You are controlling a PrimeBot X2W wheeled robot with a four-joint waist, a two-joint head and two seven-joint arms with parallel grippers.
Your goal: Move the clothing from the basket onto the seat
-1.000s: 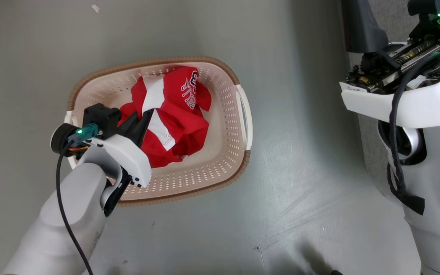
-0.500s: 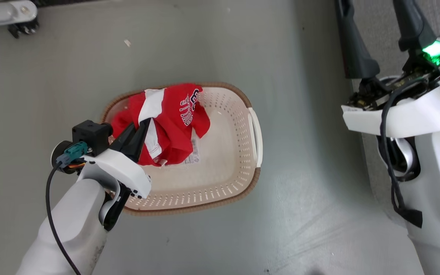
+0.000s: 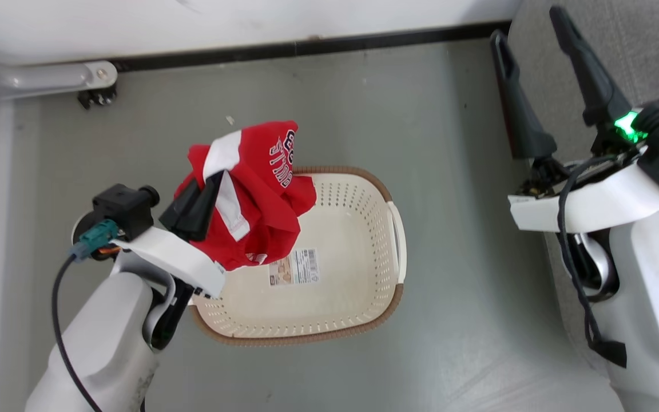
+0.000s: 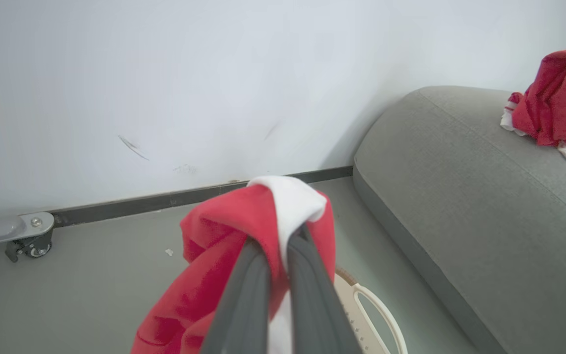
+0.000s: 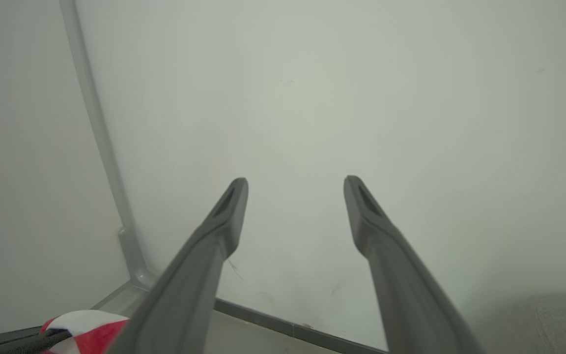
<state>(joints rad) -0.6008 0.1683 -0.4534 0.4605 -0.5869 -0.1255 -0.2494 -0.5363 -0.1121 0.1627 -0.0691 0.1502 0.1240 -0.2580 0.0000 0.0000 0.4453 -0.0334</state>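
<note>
red clothing (image 3: 261, 189) pinched between left gripper (image 3: 206, 191) fingers.

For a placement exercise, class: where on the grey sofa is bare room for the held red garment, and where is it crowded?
Bare: the sofa from its rounded end by the wall to the red pile lying on it. Crowded: only around that pile.

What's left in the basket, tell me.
Empty where visible: the basket floor is bare but for a sticker; the clothing hangs from the shut left gripper.
</note>
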